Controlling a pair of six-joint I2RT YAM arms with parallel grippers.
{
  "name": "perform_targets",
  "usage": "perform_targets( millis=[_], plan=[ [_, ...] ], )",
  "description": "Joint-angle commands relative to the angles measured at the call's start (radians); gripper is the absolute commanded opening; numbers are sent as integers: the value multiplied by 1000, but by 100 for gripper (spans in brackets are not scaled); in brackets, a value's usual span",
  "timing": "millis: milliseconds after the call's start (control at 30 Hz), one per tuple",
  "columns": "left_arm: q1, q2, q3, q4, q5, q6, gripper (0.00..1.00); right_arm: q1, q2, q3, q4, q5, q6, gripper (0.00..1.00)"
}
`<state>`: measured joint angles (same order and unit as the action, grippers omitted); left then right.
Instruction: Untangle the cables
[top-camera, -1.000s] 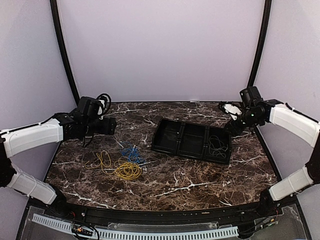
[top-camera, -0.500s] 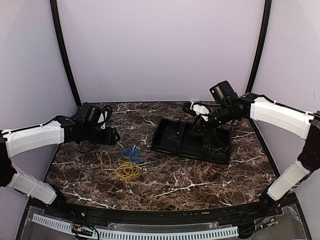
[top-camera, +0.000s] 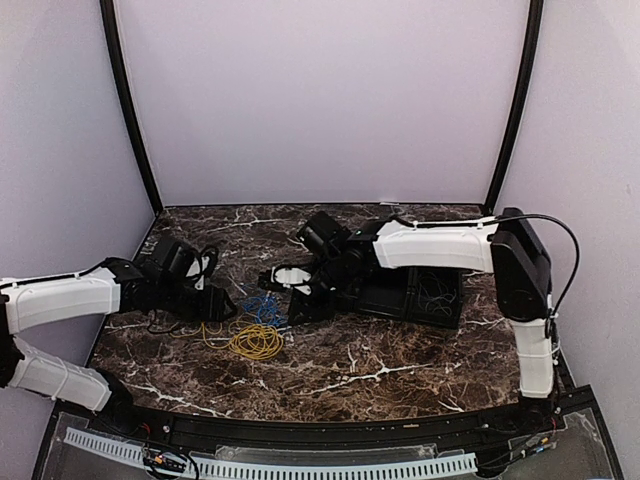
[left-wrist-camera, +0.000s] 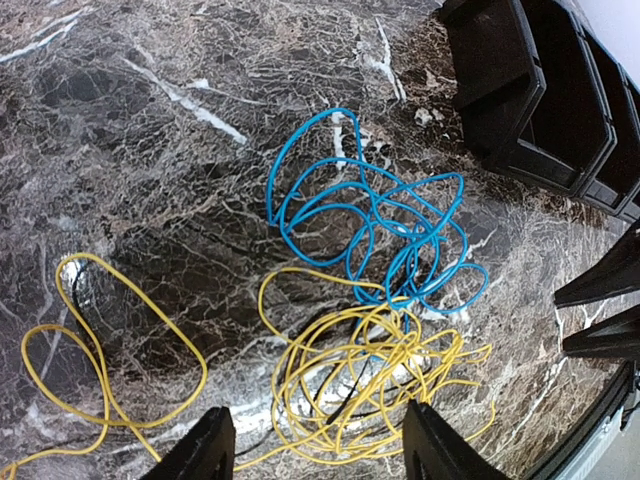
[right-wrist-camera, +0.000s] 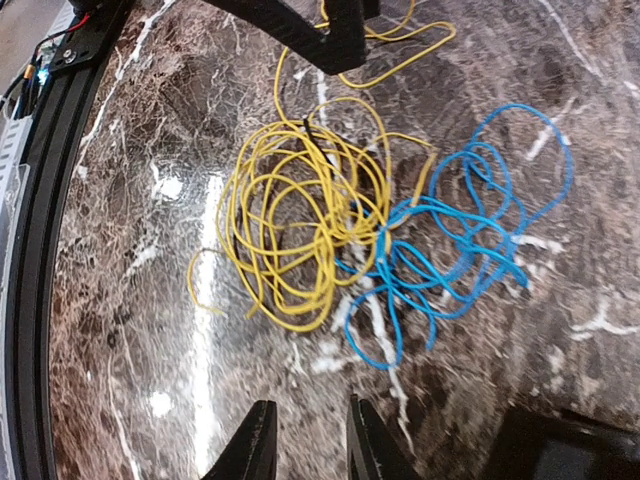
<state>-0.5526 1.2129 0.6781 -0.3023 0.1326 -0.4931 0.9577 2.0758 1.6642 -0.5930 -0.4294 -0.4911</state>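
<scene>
**Cables heaped between two grippers**

Cables lie in a loose tangle on the marble table (top-camera: 400, 370), with both grippers close in on them from opposite sides. The left gripper (top-camera: 215, 305) stands with its fingers spread wide and nothing clamped between them. Seen from its wrist, the left gripper (left-wrist-camera: 320, 445) has the yellow coil (left-wrist-camera: 370, 385) right in front of its fingertips, with strands running across the gap. I cannot tell whether the fingers touch the wire. The blue coil (left-wrist-camera: 375, 225) lies just beyond the yellow one, farther from those fingertips, and their strands overlap where they meet. A single loose yellow loop (left-wrist-camera: 100, 350) trails off to the gripper's left.

The right gripper (top-camera: 300, 300) reaches in from the other side. From its wrist, the right gripper (right-wrist-camera: 308, 440) shows only a narrow gap with bare marble in it and holds nothing. The yellow coil (right-wrist-camera: 300, 225) sits ahead of it, the blue coil (right-wrist-camera: 460, 245) ahead and off to one side.

A dark grey cable (top-camera: 435, 293) lies well apart from both grippers, in the end compartment of the black tray (top-camera: 440, 318).
</scene>
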Motion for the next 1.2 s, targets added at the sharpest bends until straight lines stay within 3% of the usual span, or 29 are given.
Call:
perform_targets(
  millis=[0,100,233,533,900,1067,1167],
  plan=[
    [3,-39,-60,39,21,-32,60,35,99,122,-23,-23,86,29],
    [3,-22,-72,50,34,-49,60,35,164,193,-40,-31,120,35],
    [3,-18,-75,54,26,-51,60,38,214,253,-59,-47,119,36],
    [3,-41,-72,48,-14,-53,60,39,241,275,-73,-83,135,27],
    [3,-50,-67,35,-34,-55,60,39,262,283,-91,-91,128,25],
    [3,-48,-60,30,-43,-53,60,39,280,303,-105,-103,134,16],
    [3,-55,-60,27,-47,-53,60,39,270,305,-106,-96,136,4]
  ],
)
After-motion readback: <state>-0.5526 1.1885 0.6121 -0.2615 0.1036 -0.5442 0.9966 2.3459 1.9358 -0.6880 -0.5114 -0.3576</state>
